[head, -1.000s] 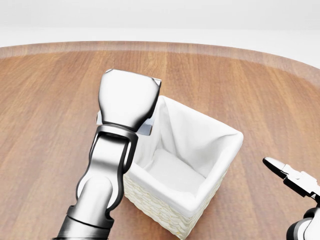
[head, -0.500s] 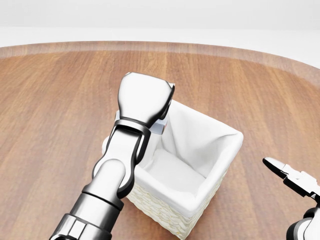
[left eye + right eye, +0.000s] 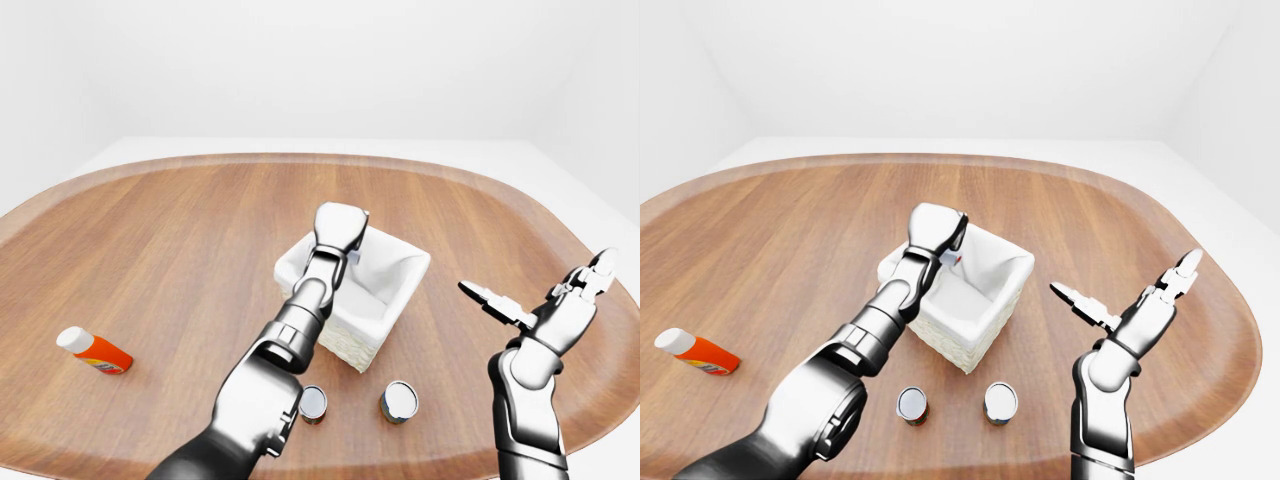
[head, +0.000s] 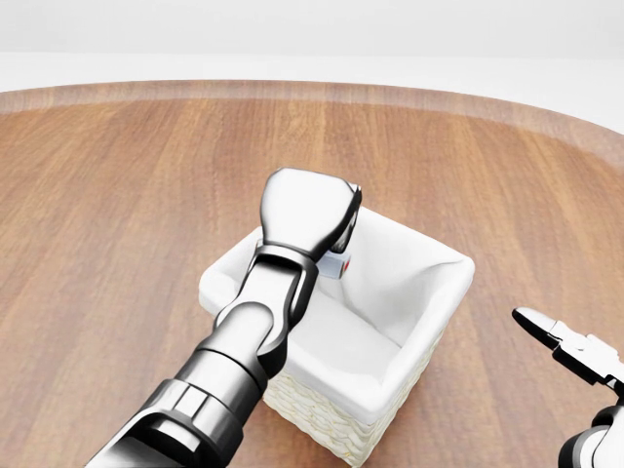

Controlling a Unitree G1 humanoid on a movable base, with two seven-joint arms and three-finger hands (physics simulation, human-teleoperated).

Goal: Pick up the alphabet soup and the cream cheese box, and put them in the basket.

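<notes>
- L hand (image 4: 310, 216) is over the basket (image 4: 429, 336), above its upper-left rim in head view, back of hand toward cam.
- Fingers closed round a small white box w/ a red mark, prob the cream cheese box (image 4: 338, 263). Only a corner shows under the hand, held above the white liner and not resting on it.
- Basket: woven, white cloth liner, sits mid-bench, one corner pointing toward cam. Inside bottom looks bare where visible; L forearm covers part of it.
- R hand (image 3: 545, 300) is up in the air right of the basket, well apart from it, fingers spread wide, holding nothing.
- Two cans stand upright on the bench (image 3: 180, 220) below the basket in the eye views: one just below the basket's near corner (image 3: 313, 403), next to L upper arm, the other (image 3: 399, 401) to its right. Labels unreadable, so can't tell which is the alphabet soup. Both untouched, clear of either hand.
- Orange bottle w/ white cap (image 3: 92, 351) lies on its side far left of the bench, well apart from everything else.
- Bench is an oval wood top w/ a raised rim, white room around it.
</notes>
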